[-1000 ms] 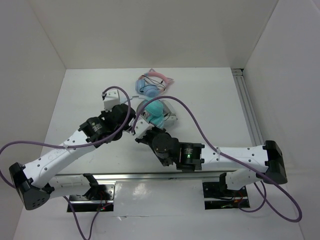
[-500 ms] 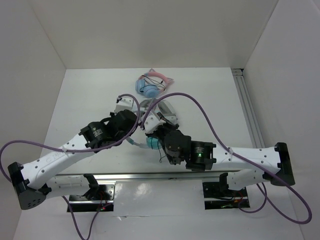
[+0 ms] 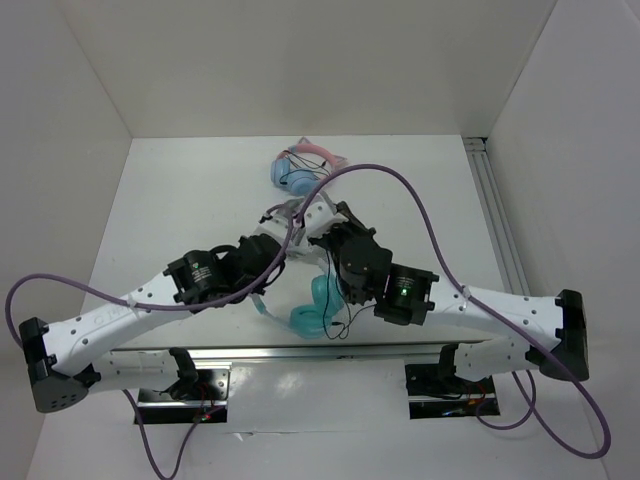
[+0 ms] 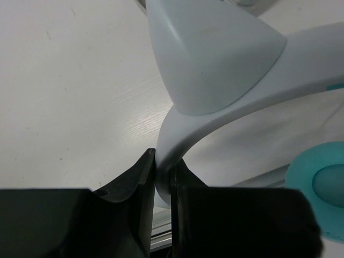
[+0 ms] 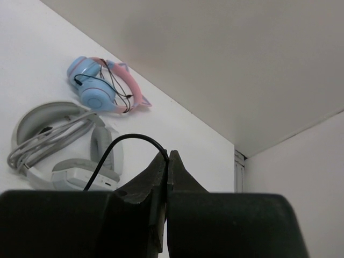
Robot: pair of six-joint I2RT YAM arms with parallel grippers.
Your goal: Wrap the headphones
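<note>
Teal-cupped headphones (image 3: 316,306) low at the near edge of the table (image 3: 170,200), held by both arms.

The left gripper (image 4: 162,167) pinches the pale-blue headband (image 4: 215,70) between its jaws, under one pointed cat ear. I cannot tell if the cups touch the table. The right gripper (image 5: 167,158) has its jaws pressed together on the thin black cable (image 5: 122,140). Behind lie a grey-and-white pair (image 5: 64,145) and a pink-banded pair (image 5: 102,88); wide table surface shows toward both side walls.
</note>
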